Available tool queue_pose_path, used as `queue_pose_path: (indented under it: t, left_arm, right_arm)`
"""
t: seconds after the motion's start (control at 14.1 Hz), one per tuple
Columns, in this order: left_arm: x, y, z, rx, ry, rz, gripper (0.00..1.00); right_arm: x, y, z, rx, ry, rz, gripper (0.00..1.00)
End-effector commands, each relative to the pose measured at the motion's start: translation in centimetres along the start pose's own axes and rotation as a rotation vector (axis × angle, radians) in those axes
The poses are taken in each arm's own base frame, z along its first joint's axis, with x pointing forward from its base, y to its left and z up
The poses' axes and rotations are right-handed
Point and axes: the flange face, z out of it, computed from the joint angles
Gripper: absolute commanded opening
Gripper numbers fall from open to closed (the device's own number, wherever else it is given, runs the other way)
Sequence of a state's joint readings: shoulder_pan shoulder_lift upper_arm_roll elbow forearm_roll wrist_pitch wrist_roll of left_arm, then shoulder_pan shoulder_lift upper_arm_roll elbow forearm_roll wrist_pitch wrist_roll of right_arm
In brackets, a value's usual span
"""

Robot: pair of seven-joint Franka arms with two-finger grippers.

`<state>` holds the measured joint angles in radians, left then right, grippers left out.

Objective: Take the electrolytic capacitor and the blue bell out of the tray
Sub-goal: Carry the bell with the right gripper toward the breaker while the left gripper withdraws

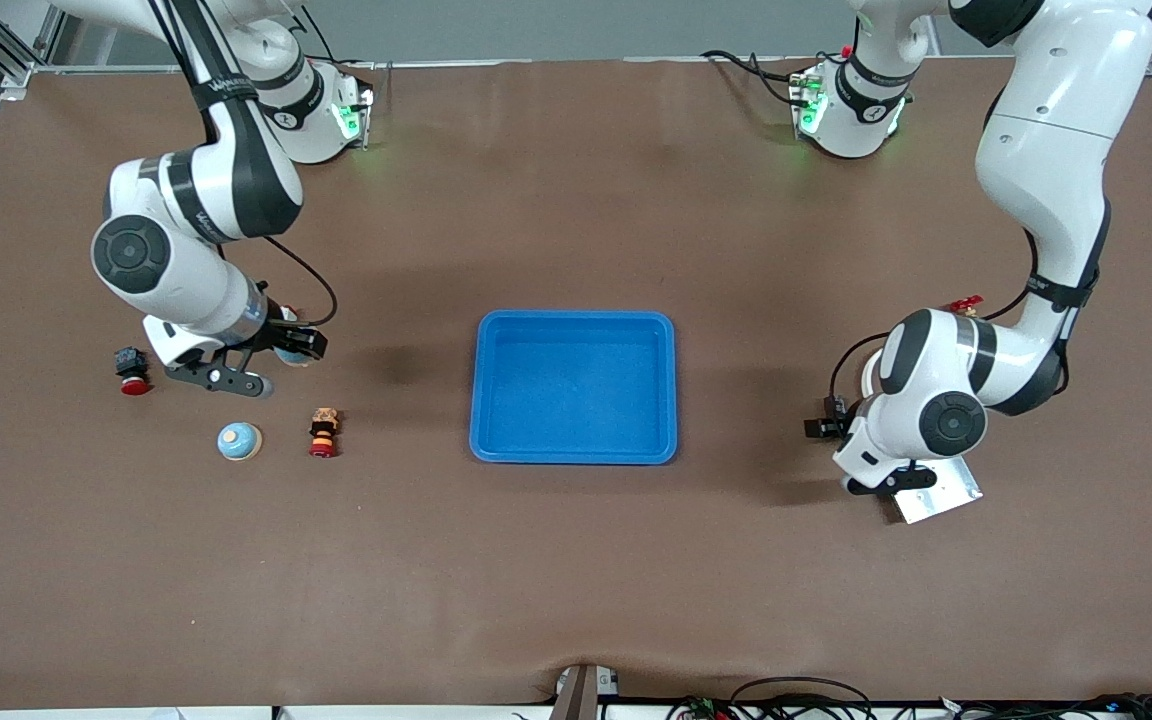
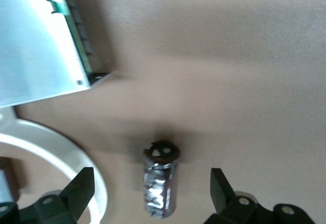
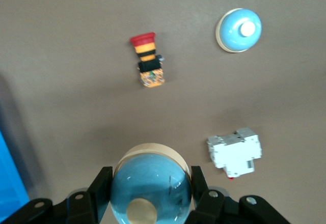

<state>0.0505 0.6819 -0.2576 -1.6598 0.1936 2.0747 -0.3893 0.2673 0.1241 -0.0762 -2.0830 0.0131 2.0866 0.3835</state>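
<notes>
Tray point(image 1: 574, 325) emptied; capacitor point(image 2: 162, 179) lying on table between wide-open left gripper point(image 2: 152, 196) fingers; blue bell point(image 3: 151, 191) clamped in right gripper point(image 3: 150, 186) above table; next: lower, release bell

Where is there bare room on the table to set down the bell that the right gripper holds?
The right gripper, shut on a blue bell, is over a crowded patch: a second bell, red push buttons and a white breaker. Bare table lies between the buttons and the tray. The open left gripper straddles the capacitor beside the metal plate.
</notes>
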Motion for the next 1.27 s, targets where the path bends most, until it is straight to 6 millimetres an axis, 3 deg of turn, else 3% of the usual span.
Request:
queue_pose_path:
  t: [0.0, 0.35, 0.64, 0.99, 1.2]
  left_arm:
    - [-0.8, -2.2, -2.4, 0.011, 0.004, -0.007, 1.00]
    - [-3.3, -6.4, -4.5, 0.011, 0.004, 0.033, 1.00]
    - [-5.6, -11.4, -8.4, -0.044, 0.035, 0.068, 1.00]
    - [-9.1, -17.5, -14.0, -0.056, -0.012, 0.081, 1.00]
    - [-11.5, -17.7, -17.7, -0.059, -0.013, 0.050, 1.00]
  right_arm:
    - [-1.5, 4.0, -1.1, 0.018, 0.011, -0.061, 0.00]
    - [-0.6, 13.3, -1.1, 0.038, 0.006, -0.170, 0.00]
    - [0.0, 20.3, 0.1, 0.055, -0.005, -0.212, 0.00]
    - [0.4, 25.7, 2.0, 0.094, 0.025, -0.267, 0.00]
    - [0.7, 27.3, 3.9, 0.090, 0.038, -0.266, 0.00]
